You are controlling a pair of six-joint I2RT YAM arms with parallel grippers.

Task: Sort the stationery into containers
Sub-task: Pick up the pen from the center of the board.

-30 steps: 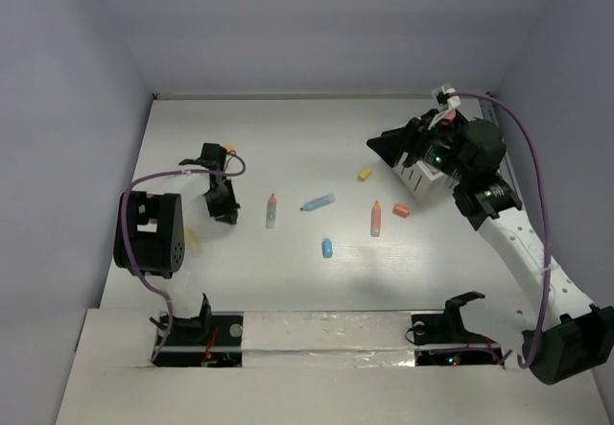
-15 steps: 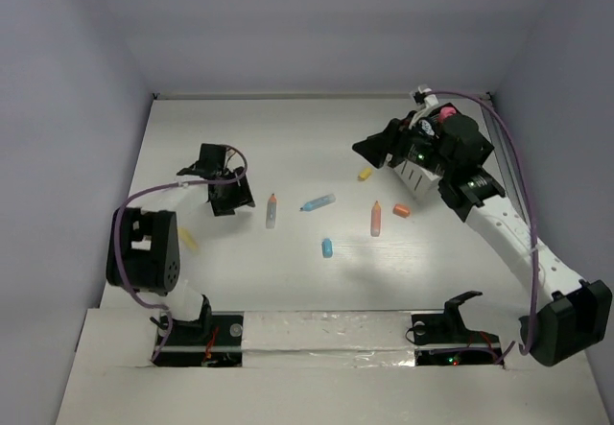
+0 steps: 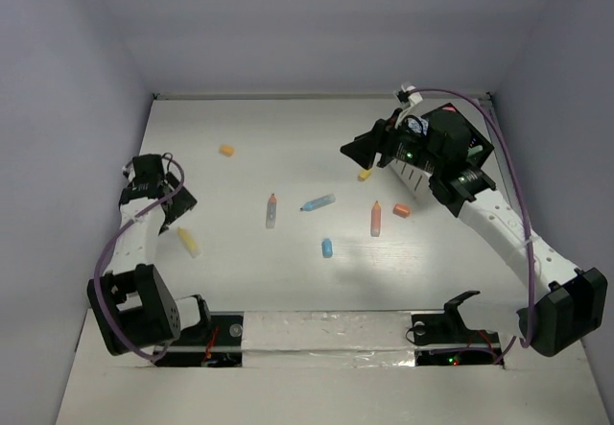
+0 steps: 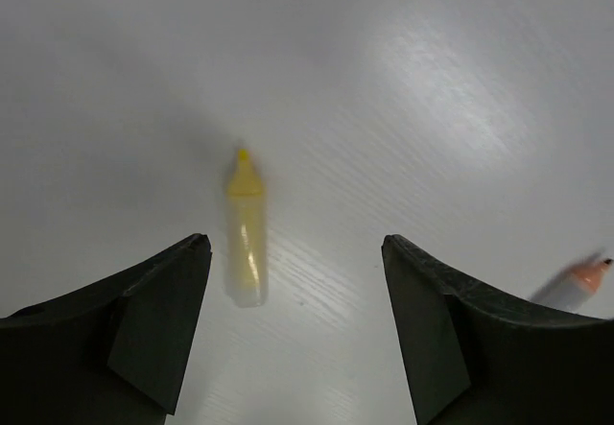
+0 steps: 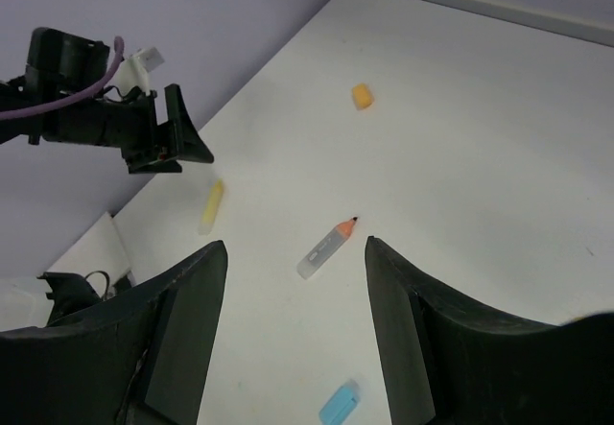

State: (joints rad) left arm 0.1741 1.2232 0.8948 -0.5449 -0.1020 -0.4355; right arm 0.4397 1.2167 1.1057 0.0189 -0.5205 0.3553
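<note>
The stationery lies scattered over the white table. There is a yellow marker point(image 3: 189, 242), a white pen with an orange tip point(image 3: 271, 210), a blue pen point(image 3: 318, 201), an orange pen point(image 3: 376, 219), and blue point(image 3: 327, 247), yellow point(image 3: 365, 173) and orange point(image 3: 226, 150) capsules. My left gripper point(image 3: 178, 209) hangs open just above the yellow marker point(image 4: 245, 228), which lies ahead of its left finger. My right gripper point(image 3: 357, 150) is open and empty, high over the yellow capsule. The white slatted container point(image 3: 415, 181) is mostly hidden behind the right arm.
Another orange capsule point(image 3: 401, 211) lies beside the orange pen. The side walls stand close to both arms. In the right wrist view I see the left gripper point(image 5: 158, 137), the yellow marker point(image 5: 211, 205), the white pen point(image 5: 326, 248) and the blue capsule point(image 5: 340, 406).
The left arm has swung from the middle left toward the left edge, over the yellow marker, and its jaws have opened. An orange capsule now lies bare at the back left. The right gripper has shifted left.
</note>
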